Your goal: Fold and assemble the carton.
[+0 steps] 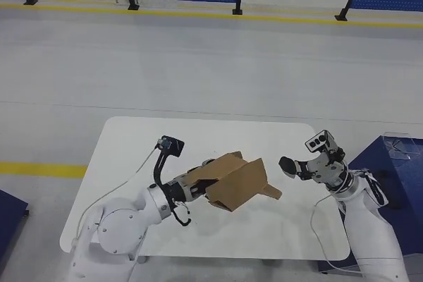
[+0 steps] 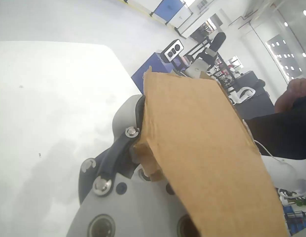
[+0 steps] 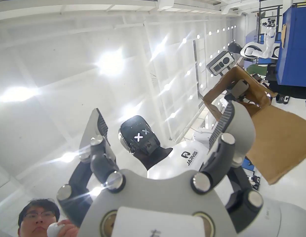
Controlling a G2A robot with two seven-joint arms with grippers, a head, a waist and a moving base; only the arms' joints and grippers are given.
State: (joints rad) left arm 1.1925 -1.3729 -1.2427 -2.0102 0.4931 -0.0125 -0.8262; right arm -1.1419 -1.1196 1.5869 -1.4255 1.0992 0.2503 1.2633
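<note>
Carton: half-formed, held over middle of bench, one edge pinched in left jaws; right jaws spread, empty, near on right, apart. Risk: single-edge pinch, likely twist or slip under push.

1. Bright, even overhead light in the top view, with only a faint, soft shadow on the white desk beneath the carton.
2. Harsh starburst glare from ceiling lights in the right wrist view, glinting off the bolts of the right gripper.
3. Fisheye bending toward the edges of both wrist views, and a pale sheen across the desk in the left one.
</note>
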